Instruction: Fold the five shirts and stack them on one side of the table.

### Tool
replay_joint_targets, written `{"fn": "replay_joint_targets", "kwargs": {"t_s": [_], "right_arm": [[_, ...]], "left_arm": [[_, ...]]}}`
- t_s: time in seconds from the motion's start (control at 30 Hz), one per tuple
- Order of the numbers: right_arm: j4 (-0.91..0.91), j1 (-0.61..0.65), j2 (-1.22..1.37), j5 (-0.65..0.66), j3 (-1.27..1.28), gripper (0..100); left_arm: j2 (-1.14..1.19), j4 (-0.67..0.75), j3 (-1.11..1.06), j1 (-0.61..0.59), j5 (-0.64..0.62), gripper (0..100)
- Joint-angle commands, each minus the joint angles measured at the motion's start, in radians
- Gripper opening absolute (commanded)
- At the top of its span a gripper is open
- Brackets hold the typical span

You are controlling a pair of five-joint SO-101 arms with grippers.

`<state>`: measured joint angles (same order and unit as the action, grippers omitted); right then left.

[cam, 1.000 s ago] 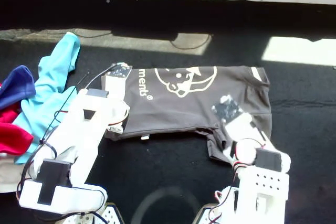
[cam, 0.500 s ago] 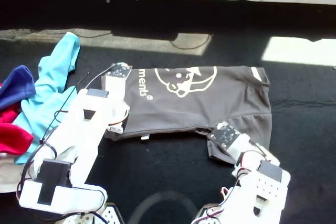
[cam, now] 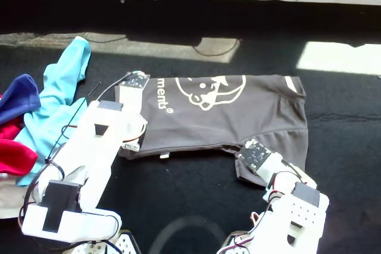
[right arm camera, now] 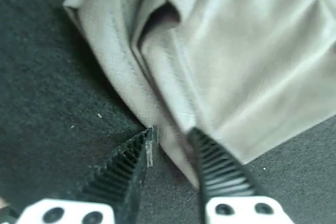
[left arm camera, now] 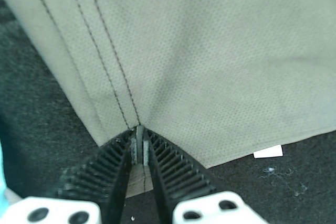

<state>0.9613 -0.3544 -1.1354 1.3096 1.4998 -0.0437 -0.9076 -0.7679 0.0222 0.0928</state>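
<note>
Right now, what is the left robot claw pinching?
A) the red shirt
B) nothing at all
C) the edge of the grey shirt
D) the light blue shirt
C: in the left wrist view, the left gripper is shut on the stitched hem of the grey shirt.

Fixed high camera: the table (cam: 178, 206) is viewed from above, arms nearest. Wrist cameras: each is aimed from very near at an edge of the grey shirt (cam: 250, 111), shared by all three views.
</note>
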Motion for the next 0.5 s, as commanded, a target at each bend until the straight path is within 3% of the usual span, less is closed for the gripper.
{"fn": "replay_joint_targets", "kwargs": {"t_s": [0.0,0.37,0.47], "right_arm": [[-0.016,-0.013,-0.016,0.005,-0.016,3.0],[-0.008,-0.081,-0.016,0.005,-0.119,3.6],[-0.008,-0.085,-0.016,0.005,-0.11,10.5]], "left_arm": [[0.001,0.014,-0.008,0.002,0.006,1],[0.001,0.014,-0.008,0.002,0.006,1],[0.001,0.015,-0.008,0.002,0.006,1]]}}
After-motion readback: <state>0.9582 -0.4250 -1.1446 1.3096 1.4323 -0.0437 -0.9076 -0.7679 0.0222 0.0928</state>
